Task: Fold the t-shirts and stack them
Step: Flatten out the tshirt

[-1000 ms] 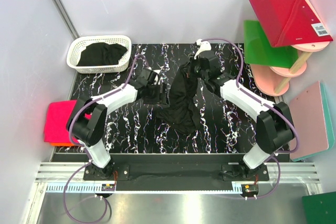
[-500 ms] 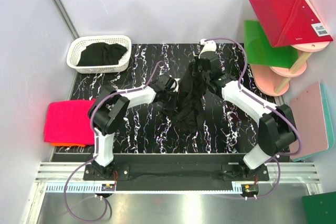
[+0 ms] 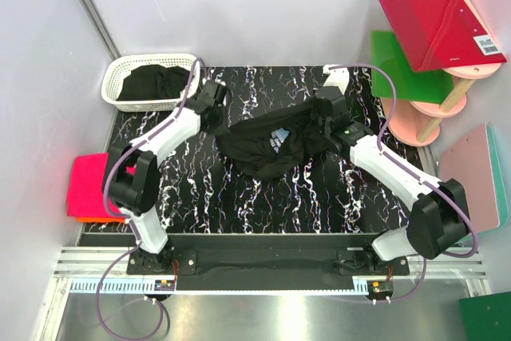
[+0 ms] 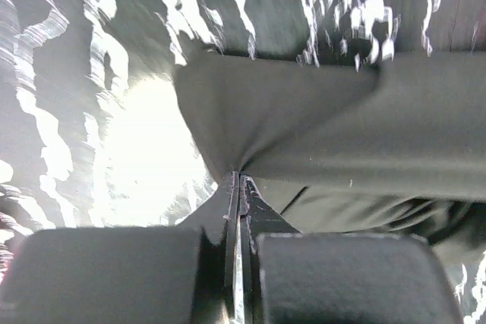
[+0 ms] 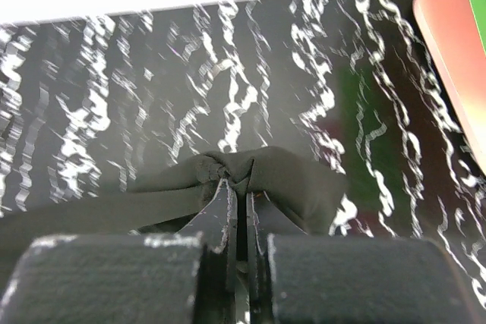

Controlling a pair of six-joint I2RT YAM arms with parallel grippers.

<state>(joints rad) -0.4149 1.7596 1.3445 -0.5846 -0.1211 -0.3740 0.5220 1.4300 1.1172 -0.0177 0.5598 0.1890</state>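
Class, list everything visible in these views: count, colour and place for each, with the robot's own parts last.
black t-shirt with a blue and white print: one, black, held between both grippers above mid-table
black cloth: one, black, in the basket
folded hot-pink t-shirt: one, pink, left of the table, on an orange layer
white plastic lattice basket: one, white, far-left corner
stiff red board: one, red, far right
stiff green board: one, green, beside the red one
pink round-shelf stand: one, pink, far right
stiff pink board: one, pink, right edge
black marbled table: one, black with white veins, centre
left gripper: one, black, shut on the shirt
right gripper: one, black, shut on the shirt
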